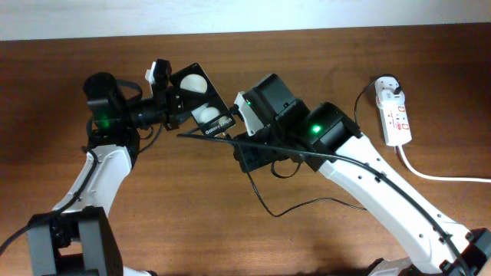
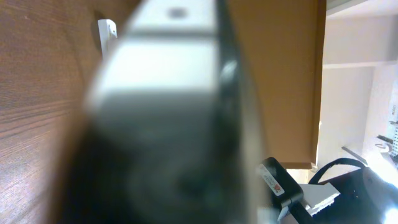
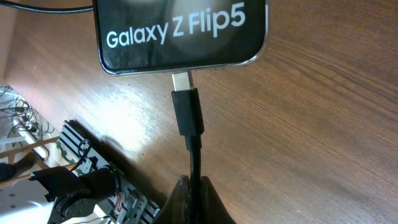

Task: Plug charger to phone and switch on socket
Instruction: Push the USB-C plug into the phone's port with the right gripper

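Left gripper [image 1: 178,103] was clamped on the phone [image 3: 180,31], held over the tabletop [image 3: 311,137]. Right gripper [image 3: 194,196] pinched the charger [image 3: 188,118] behind its plug. We saw the metal tip at the phone's port, partly exposed. Adapter [image 1: 387,84] sat in the socket [image 1: 397,116], well apart.

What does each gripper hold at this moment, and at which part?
The left gripper holds the phone by its middle. The right gripper holds the charger by the cable just behind its plug.
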You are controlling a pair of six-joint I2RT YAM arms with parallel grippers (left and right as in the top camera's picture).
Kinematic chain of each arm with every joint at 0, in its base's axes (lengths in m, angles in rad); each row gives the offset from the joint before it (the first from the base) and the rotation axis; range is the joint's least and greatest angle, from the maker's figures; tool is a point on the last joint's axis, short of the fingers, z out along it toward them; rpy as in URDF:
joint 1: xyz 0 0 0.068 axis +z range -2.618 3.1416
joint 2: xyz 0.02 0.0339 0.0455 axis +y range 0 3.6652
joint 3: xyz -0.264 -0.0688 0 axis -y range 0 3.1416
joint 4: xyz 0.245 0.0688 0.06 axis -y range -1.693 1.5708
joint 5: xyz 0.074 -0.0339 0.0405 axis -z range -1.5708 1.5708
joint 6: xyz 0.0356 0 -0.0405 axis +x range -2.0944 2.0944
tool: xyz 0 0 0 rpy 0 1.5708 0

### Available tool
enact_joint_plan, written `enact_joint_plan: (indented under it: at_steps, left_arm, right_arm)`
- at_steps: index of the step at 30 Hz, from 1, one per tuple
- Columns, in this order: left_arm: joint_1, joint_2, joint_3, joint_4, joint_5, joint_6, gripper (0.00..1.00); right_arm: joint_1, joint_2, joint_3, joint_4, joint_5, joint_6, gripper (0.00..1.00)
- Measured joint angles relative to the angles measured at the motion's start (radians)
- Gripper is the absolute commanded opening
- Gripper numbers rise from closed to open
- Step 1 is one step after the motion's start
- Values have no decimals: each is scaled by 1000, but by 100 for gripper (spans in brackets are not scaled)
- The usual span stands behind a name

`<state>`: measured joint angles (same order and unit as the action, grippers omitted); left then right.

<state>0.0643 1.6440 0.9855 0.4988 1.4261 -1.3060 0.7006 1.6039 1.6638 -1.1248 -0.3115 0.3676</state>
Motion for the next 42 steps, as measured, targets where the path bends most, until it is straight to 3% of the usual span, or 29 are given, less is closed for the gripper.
enact_joint_plan:
  at_steps: [18, 27, 42]
  left_arm:
    - [-24, 0, 0, 0, -27, -19, 0]
    - [-24, 0, 0, 3, -16, 87, 0]
    - [-18, 0, 5, 3, 43, 79, 0]
  right_arm:
    - [0, 0, 0, -7, -1, 0, 4]
    - [0, 0, 0, -12, -3, 0, 4]
    - [1, 0, -11, -19, 8, 0, 4]
